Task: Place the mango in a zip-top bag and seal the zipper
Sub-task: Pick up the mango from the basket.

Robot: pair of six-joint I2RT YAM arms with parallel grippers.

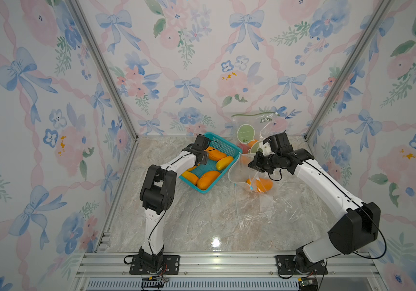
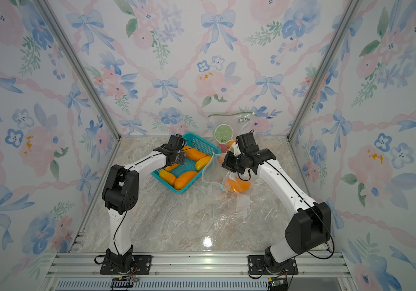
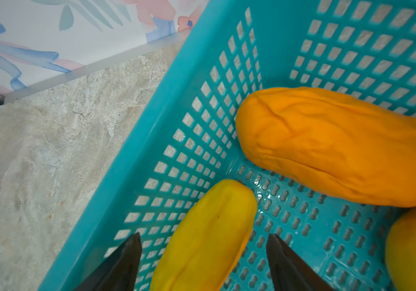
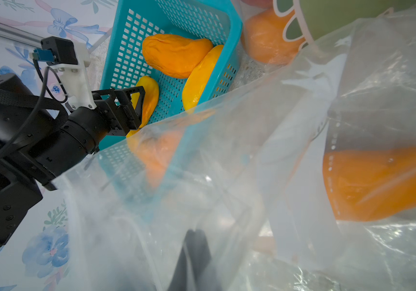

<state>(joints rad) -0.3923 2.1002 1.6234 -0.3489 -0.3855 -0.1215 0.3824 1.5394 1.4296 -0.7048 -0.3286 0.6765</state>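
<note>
A teal basket [image 1: 227, 141] [image 2: 203, 142] holds several orange and yellow mangoes. My left gripper [image 1: 202, 160] [image 3: 203, 235] reaches into it. It is open, one dark finger on each side of a yellow mango [image 3: 207, 226] [image 4: 149, 98], and neither finger touches it. An orange mango [image 3: 340, 146] lies just beyond. My right gripper [image 1: 253, 161] [image 4: 197, 234] is shut on the rim of a clear zip-top bag [image 1: 239, 168] [image 2: 213, 173] and holds its mouth up beside the basket. Another orange mango [image 1: 261, 185] [image 4: 378, 181] lies inside the plastic.
A printed zip-top bag [image 1: 252, 126] with fruit in it leans on the back wall behind the right arm. Crumpled clear plastic [image 1: 265, 209] lies flat on the marble table toward the front. Metal frame posts stand at the back corners.
</note>
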